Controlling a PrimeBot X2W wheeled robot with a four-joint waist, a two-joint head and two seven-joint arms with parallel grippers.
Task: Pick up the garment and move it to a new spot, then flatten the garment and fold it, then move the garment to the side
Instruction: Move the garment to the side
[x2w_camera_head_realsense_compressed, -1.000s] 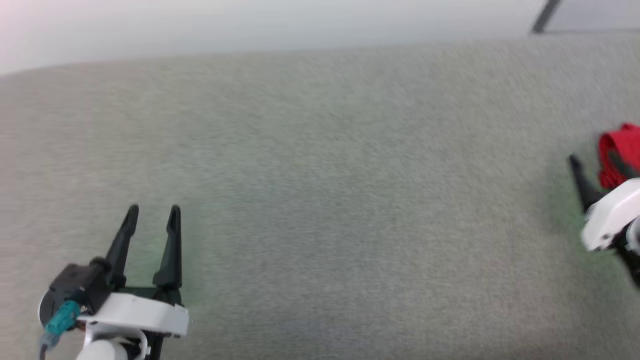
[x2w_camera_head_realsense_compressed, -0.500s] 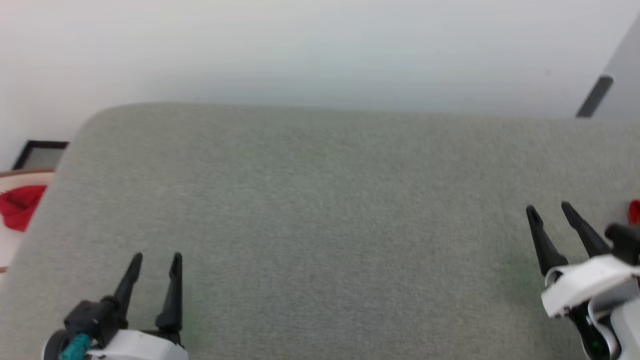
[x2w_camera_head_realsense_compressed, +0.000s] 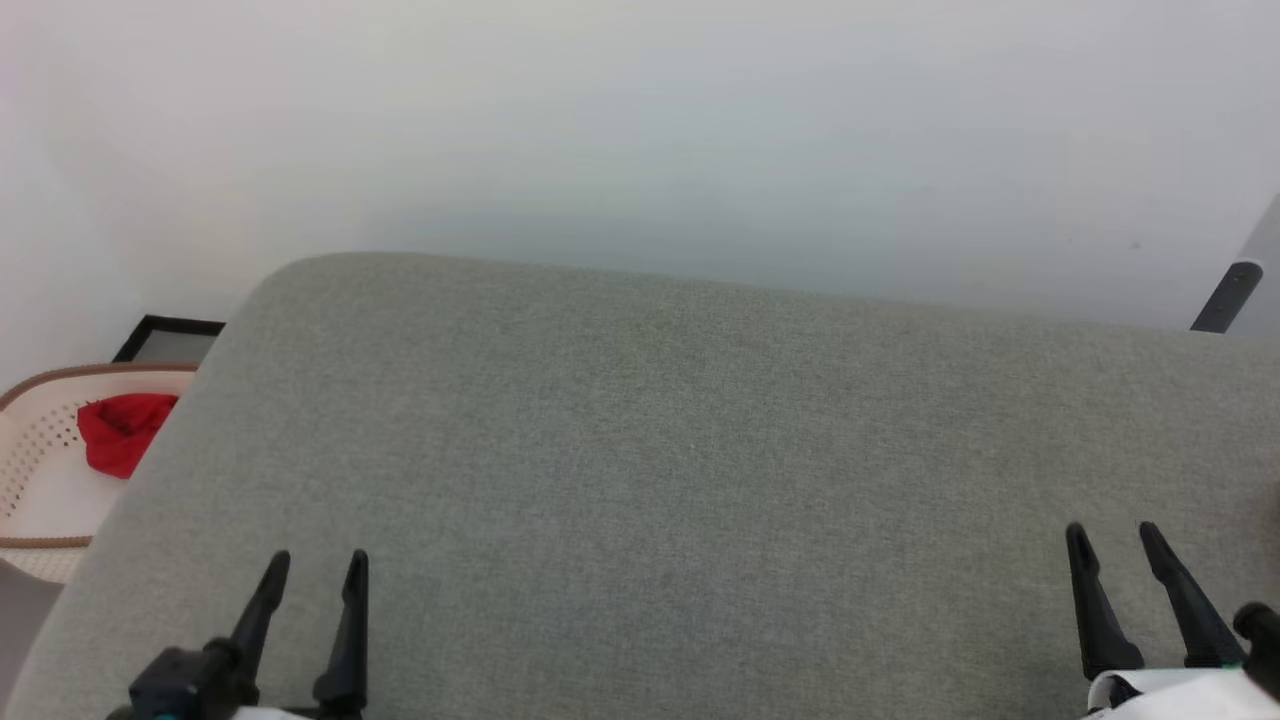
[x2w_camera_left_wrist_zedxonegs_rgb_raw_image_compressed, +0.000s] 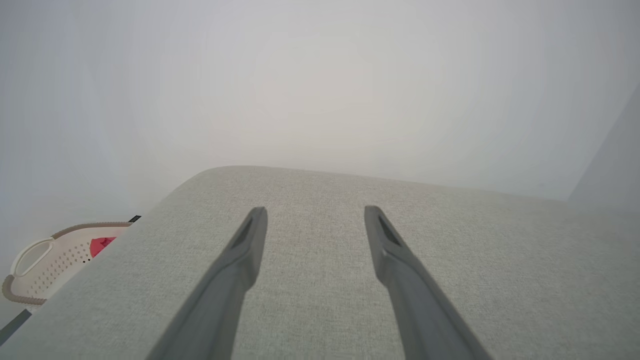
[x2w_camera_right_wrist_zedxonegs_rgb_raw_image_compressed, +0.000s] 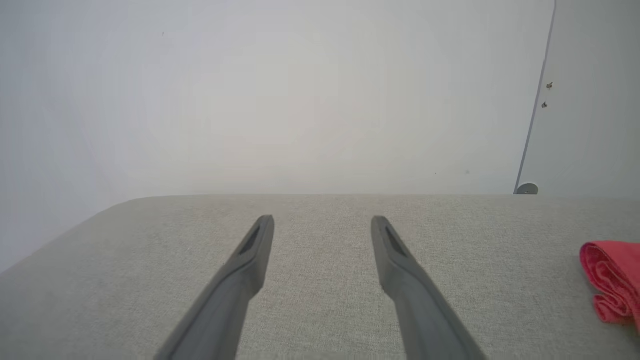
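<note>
The garment (x2w_camera_right_wrist_zedxonegs_rgb_raw_image_compressed: 611, 280) lies as a folded red bundle on the grey cushioned surface (x2w_camera_right_wrist_zedxonegs_rgb_raw_image_compressed: 320, 300), at the right edge of the right wrist view, well to the right of that gripper's fingers. My right gripper (x2w_camera_head_realsense_compressed: 1112, 531) hovers open and empty over the surface at the lower right of the head view; its fingertips (x2w_camera_right_wrist_zedxonegs_rgb_raw_image_compressed: 265, 222) stand wide apart. My left gripper (x2w_camera_head_realsense_compressed: 318, 560) is open and empty at the lower left, fingers pointing toward the far edge. In the left wrist view the left gripper (x2w_camera_left_wrist_zedxonegs_rgb_raw_image_compressed: 315, 212) has only bare grey fabric between its fingers.
A cream perforated basket (x2w_camera_head_realsense_compressed: 30, 450) holding a plain red cloth lump (x2w_camera_head_realsense_compressed: 120, 430) stands off the surface's left side, with a dark frame (x2w_camera_head_realsense_compressed: 165, 340) behind it. A white wall rises beyond the far edge. A dark bar (x2w_camera_head_realsense_compressed: 1225, 297) shows at the far right.
The head camera has swung, bringing the wall, far edge and basket into view while the garment slid off the right side. The right gripper now sits apart from the garment. Both grippers stay open.
</note>
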